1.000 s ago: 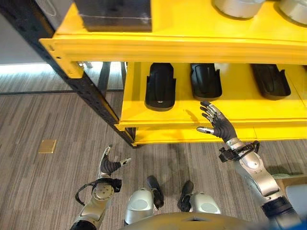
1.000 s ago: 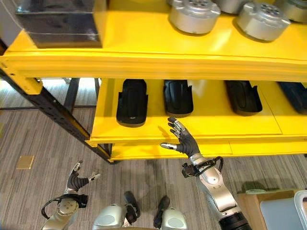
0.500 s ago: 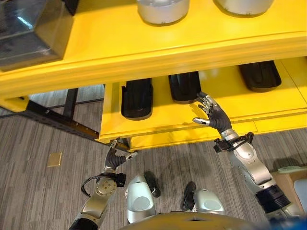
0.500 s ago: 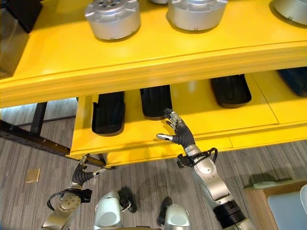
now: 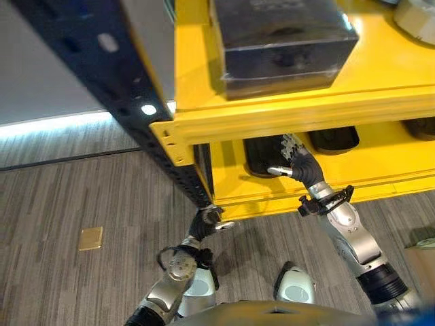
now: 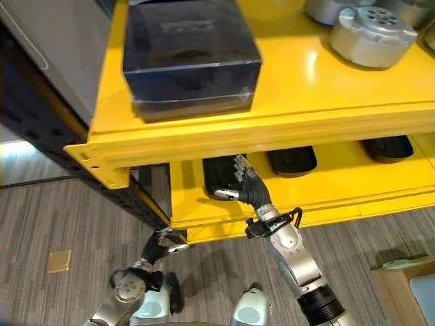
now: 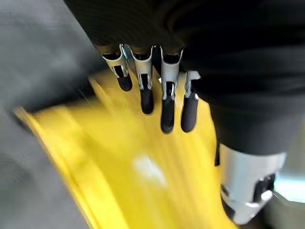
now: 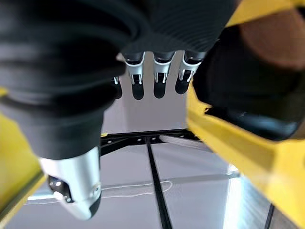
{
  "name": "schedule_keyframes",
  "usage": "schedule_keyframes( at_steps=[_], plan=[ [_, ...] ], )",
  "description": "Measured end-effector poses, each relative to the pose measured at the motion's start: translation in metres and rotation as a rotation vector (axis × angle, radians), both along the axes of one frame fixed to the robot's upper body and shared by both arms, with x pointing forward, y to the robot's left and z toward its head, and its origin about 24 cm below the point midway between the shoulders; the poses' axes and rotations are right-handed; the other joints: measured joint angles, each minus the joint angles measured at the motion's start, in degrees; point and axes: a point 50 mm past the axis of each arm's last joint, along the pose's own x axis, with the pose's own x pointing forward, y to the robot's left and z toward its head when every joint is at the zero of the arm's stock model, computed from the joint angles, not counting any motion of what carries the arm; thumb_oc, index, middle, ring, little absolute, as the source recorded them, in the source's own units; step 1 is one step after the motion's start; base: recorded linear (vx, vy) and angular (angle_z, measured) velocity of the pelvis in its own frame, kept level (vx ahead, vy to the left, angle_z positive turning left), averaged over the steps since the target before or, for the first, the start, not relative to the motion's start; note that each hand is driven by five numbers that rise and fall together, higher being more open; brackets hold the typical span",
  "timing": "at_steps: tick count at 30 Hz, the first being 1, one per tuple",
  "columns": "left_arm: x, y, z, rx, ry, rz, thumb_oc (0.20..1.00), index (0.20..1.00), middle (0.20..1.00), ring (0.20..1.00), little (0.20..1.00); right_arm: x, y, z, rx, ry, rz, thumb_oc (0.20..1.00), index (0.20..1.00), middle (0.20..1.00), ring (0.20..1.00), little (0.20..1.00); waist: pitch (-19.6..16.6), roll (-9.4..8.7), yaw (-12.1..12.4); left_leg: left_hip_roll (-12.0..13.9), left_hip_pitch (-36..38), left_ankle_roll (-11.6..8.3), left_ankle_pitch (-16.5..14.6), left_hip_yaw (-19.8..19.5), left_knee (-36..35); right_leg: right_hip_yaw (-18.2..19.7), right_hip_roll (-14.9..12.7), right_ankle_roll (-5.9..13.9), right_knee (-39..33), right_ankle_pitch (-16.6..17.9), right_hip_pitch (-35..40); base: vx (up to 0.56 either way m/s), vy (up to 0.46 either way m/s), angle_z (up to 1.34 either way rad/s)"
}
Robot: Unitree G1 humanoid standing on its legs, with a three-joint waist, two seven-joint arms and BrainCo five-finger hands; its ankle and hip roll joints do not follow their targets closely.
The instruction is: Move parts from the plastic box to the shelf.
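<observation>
The yellow shelf [image 6: 204, 139] has two levels in view. Black moulded parts [image 6: 292, 160] lie in a row on the lower level. My right hand [image 6: 246, 189] is open at that level's front edge, fingers spread just before the leftmost black part [image 6: 216, 173], holding nothing. In the right wrist view its straight fingers [image 8: 160, 76] point past a black part [image 8: 248, 95] on the yellow edge. My left hand [image 6: 160, 244] hangs low by the floor near the shelf's corner, open and empty; its fingers [image 7: 167, 100] show over blurred yellow metal.
A dark box [image 6: 190, 54] and round silver parts [image 6: 370, 37] sit on the upper level. A black upright [image 5: 129, 109] runs diagonally at the shelf's left end. A brown surface [image 6: 401, 292] shows at the lower right. Grey carpet lies below.
The camera has swung left, so the whole picture has shifted and the dark box is now central. My right hand stays open at the lower level's front. The left hand stays low.
</observation>
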Motion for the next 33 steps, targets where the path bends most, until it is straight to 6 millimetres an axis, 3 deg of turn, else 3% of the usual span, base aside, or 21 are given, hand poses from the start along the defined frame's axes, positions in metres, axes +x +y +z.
schedule_keyframes(
  at_steps=[1, 4, 6, 9, 16, 21, 28, 33],
  plan=[
    [-0.002, 0.029, 0.005, 0.066, -0.008, 0.098, 1.000, 1.000, 1.000, 1.000, 1.000, 0.001, 0.000, 0.005, -0.013, -0.030, -0.009, 1.000, 1.000, 1.000, 1.000, 1.000, 1.3, 1.50, 0.4, 1.0, -3.4, 0.34, 0.2, -0.6, 2.1, -0.7, 0.6, 0.49, 0.1, 0.4, -1.5, -0.19, 0.037, 0.35],
    [-0.005, 0.047, 0.009, 0.106, -0.017, 0.161, 1.000, 1.000, 1.000, 1.000, 1.000, 0.002, -0.004, 0.009, -0.081, -0.059, -0.019, 1.000, 1.000, 1.000, 1.000, 1.000, 4.0, 3.16, 1.8, 1.7, -5.2, 0.58, 0.9, -1.7, 2.9, -1.5, 1.0, 0.20, 0.8, 0.3, -2.5, -0.11, 0.001, 0.19],
    [-0.013, 0.042, 0.003, 0.088, 0.007, 0.163, 1.000, 1.000, 1.000, 1.000, 1.000, 0.005, -0.003, 0.017, -0.078, -0.094, -0.027, 1.000, 1.000, 1.000, 1.000, 1.000, 5.3, 2.35, 1.8, 2.5, -5.2, 0.42, 0.8, -1.7, 3.8, -1.4, 1.4, -0.16, 1.3, -0.1, -2.5, -0.08, -0.029, -0.03],
    [-0.007, 0.035, 0.004, 0.059, -0.012, 0.157, 1.000, 1.000, 1.000, 1.000, 1.000, 0.004, -0.005, 0.022, -0.087, -0.110, -0.037, 1.000, 1.000, 1.000, 1.000, 1.000, 6.1, 1.30, 1.9, 3.4, -5.5, 0.31, 0.8, -1.9, 4.2, -1.5, 1.9, -0.41, 1.6, -0.2, -2.7, -0.07, -0.034, -0.03],
    [0.003, 0.033, 0.011, 0.048, -0.056, 0.139, 1.000, 1.000, 1.000, 1.000, 1.000, 0.005, -0.008, 0.025, -0.188, -0.163, -0.079, 1.000, 1.000, 1.000, 1.000, 1.000, 6.4, 1.91, 1.5, 4.3, -5.2, -0.18, 0.7, -1.8, 4.8, -1.4, 2.2, -1.15, 4.2, -1.7, -3.5, -0.03, -0.030, -0.04],
    [0.008, 0.032, 0.014, 0.045, -0.066, 0.130, 1.000, 1.000, 1.000, 1.000, 1.000, 0.013, -0.012, 0.042, -0.401, -0.290, -0.106, 1.000, 1.000, 1.000, 1.000, 1.000, 6.5, 2.02, 1.7, 5.5, -5.5, -0.51, 0.5, -1.6, 5.8, -1.3, 2.6, -1.89, 5.8, -2.6, -4.4, -0.04, -0.021, -0.06],
    [0.030, 0.031, 0.027, 0.015, -0.126, 0.117, 1.000, 1.000, 1.000, 1.000, 1.000, 0.032, -0.010, 0.077, -0.700, -0.508, -0.160, 1.000, 1.000, 1.000, 1.000, 1.000, 9.9, 2.82, 2.1, 7.1, -9.5, -1.09, 0.3, -2.4, 9.5, -0.4, 2.4, -3.30, 11.8, -4.8, -9.6, -0.10, -0.007, -0.03],
    [0.044, 0.031, 0.036, 0.004, -0.155, 0.115, 1.000, 1.000, 1.000, 1.000, 1.000, 0.052, -0.009, 0.072, -0.922, -0.492, -0.200, 1.000, 1.000, 1.000, 1.000, 1.000, 11.4, 2.87, 3.2, 7.9, -12.4, -1.04, 0.3, -3.3, 11.8, -0.6, 2.2, -3.91, 14.1, -5.2, -12.2, -0.15, -0.023, 0.05]
  ],
)
